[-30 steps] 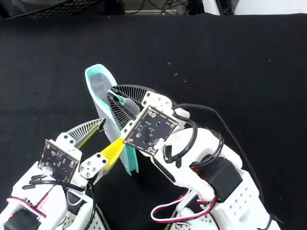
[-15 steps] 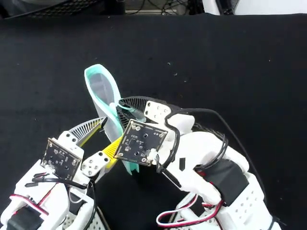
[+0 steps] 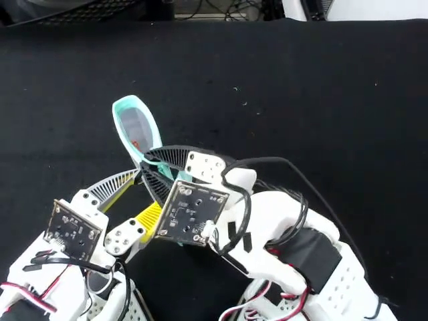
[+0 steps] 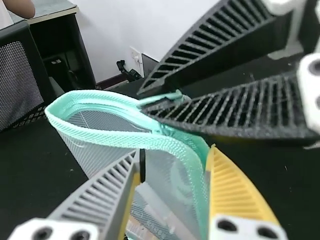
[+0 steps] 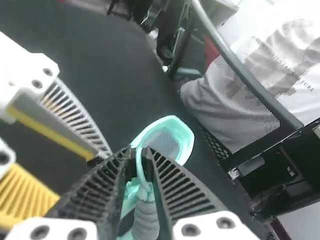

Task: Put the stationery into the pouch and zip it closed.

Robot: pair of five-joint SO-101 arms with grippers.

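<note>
Pouch point(image 3: 137, 127), one, mint mesh: left fingers point(image 4: 230, 190) clamp its side wall, right fingers point(image 5: 175, 185) pinch its rim.

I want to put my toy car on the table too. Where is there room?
The black table is bare along the far edge behind the pouch, and all down the right side beyond the right arm. The left strip beside the pouch is free too. It is crowded at the front middle, where both arms' jaws pinch the pouch.

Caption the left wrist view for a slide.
Left gripper holds the mint mesh pouch while the right gripper pinches its open rim.
</note>
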